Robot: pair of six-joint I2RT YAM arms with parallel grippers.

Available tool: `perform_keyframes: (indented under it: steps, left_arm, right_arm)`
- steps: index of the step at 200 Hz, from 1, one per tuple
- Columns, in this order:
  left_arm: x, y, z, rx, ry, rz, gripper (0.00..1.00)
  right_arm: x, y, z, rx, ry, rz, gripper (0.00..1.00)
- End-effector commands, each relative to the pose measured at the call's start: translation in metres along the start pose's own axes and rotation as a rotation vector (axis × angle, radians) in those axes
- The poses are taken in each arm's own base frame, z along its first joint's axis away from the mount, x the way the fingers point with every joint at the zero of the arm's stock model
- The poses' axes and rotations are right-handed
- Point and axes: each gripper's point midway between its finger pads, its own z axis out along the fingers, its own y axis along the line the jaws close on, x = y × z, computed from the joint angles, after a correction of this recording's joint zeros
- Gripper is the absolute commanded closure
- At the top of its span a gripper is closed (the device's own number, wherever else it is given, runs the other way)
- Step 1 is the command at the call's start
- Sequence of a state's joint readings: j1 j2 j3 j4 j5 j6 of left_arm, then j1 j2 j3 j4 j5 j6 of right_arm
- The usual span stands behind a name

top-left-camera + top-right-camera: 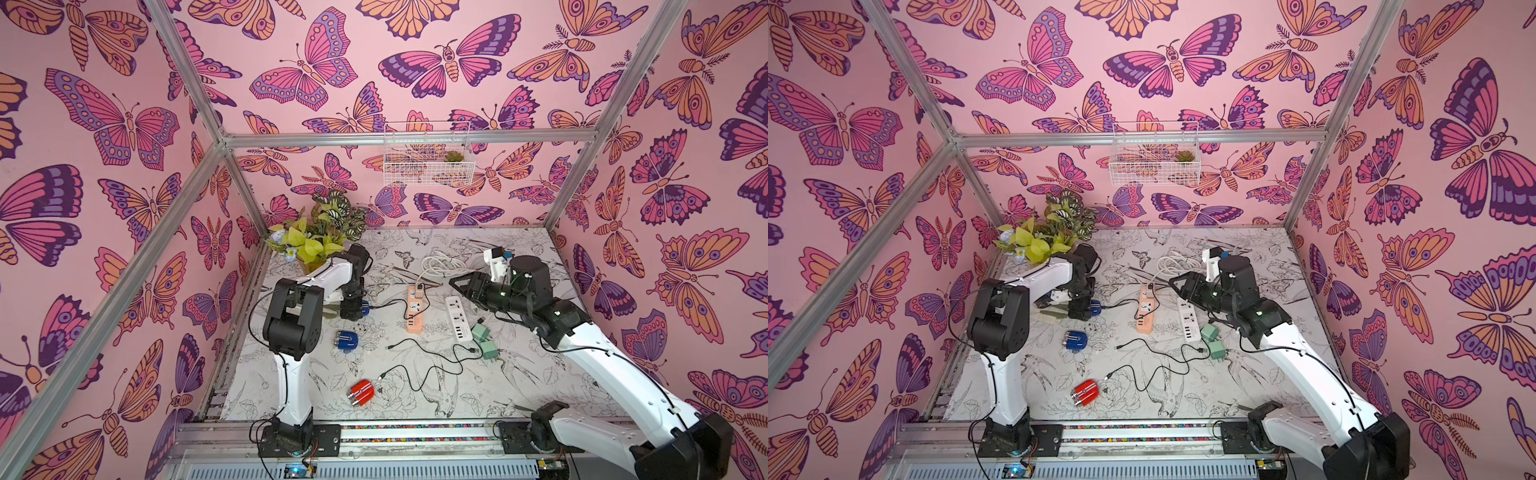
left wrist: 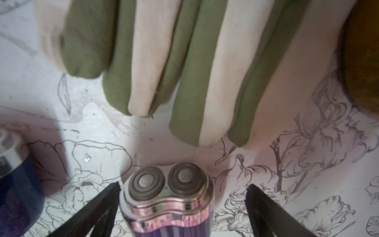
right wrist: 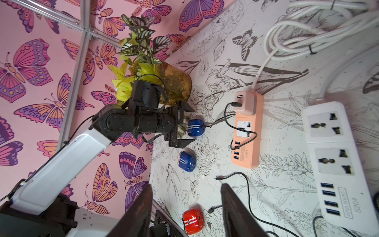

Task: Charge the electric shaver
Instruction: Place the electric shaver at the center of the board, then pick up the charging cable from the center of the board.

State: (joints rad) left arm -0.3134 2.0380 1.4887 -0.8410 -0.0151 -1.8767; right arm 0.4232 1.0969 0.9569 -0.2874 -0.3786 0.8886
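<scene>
Left wrist view first: the left gripper (image 2: 183, 185) has its jaws spread, and the blue electric shaver (image 2: 167, 197) lies between them with its two round heads pointing away from the camera. One finger sits just beside the casing and the other is clear of it.

Just past the shaver heads lie the folds of a green-and-cream cloth (image 2: 143, 61).

From the right wrist I see the right gripper (image 3: 187, 185) with its jaws apart and nothing between them, raised over the table (image 3: 276, 180).

Farther on, a black cable (image 3: 225, 115) runs from the shaver's tail to a pink adapter (image 3: 245, 102) plugged into the orange power strip (image 3: 246, 143). Its label reads "S204" — the white power strip (image 3: 332, 156) beside it carries "4USB SOCKET S204".
</scene>
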Motion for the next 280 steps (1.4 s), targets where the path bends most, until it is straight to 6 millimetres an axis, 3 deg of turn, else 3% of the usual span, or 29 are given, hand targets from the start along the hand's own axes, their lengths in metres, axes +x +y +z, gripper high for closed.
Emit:
perform_keyframes:
  steps: [1,43,61,84,108,130,167,187,202,222,244,280]
  left_arm:
    - [0.003,0.002,-0.023,0.022,0.038,0.046,0.0]
    - [0.012,0.018,-0.055,0.075,0.104,0.104,0.0]
    - [0.016,0.03,-0.068,0.096,0.131,0.132,0.0]
    - [0.027,0.044,-0.082,0.119,0.184,0.21,0.0]
    - [0.037,0.059,-0.092,0.127,0.233,0.334,0.01]
    - [0.049,0.075,-0.097,0.13,0.279,0.464,0.15]
    - [0.063,0.084,-0.118,0.228,0.25,0.75,0.3]
    - [0.068,0.084,-0.128,0.272,0.257,0.856,0.41]
    - [0.072,0.084,-0.132,0.295,0.266,0.922,0.54]
    - [0.08,0.082,-0.135,0.328,0.283,1.005,0.67]
    - [0.091,0.081,-0.138,0.367,0.302,1.094,0.74]
    - [0.103,0.09,-0.133,0.372,0.331,1.202,0.75]
  right_arm:
    - [-0.004,-0.032,-0.006,0.151,-0.025,0.031,0.46]
    - [0.004,-0.116,-0.03,0.552,0.022,0.222,0.52]
    - [0.011,-0.142,-0.04,0.676,0.047,0.309,0.54]
    - [0.019,-0.162,-0.043,0.743,0.076,0.407,0.55]
    - [0.019,-0.17,-0.03,0.736,0.062,0.45,0.57]
    - [0.02,-0.185,-0.024,0.791,0.061,0.501,0.69]
    - [-0.007,-0.205,-0.011,0.836,0.033,0.463,0.72]
    - [-0.01,-0.205,-0.004,0.845,0.083,0.442,0.76]
    - [0.001,-0.2,0.002,0.837,0.104,0.418,0.75]
    - [0.033,-0.197,0.006,0.837,0.158,0.404,0.75]
    - [0.065,-0.201,0.005,0.84,0.207,0.401,0.75]
    - [0.093,-0.2,-0.001,0.837,0.251,0.344,0.71]
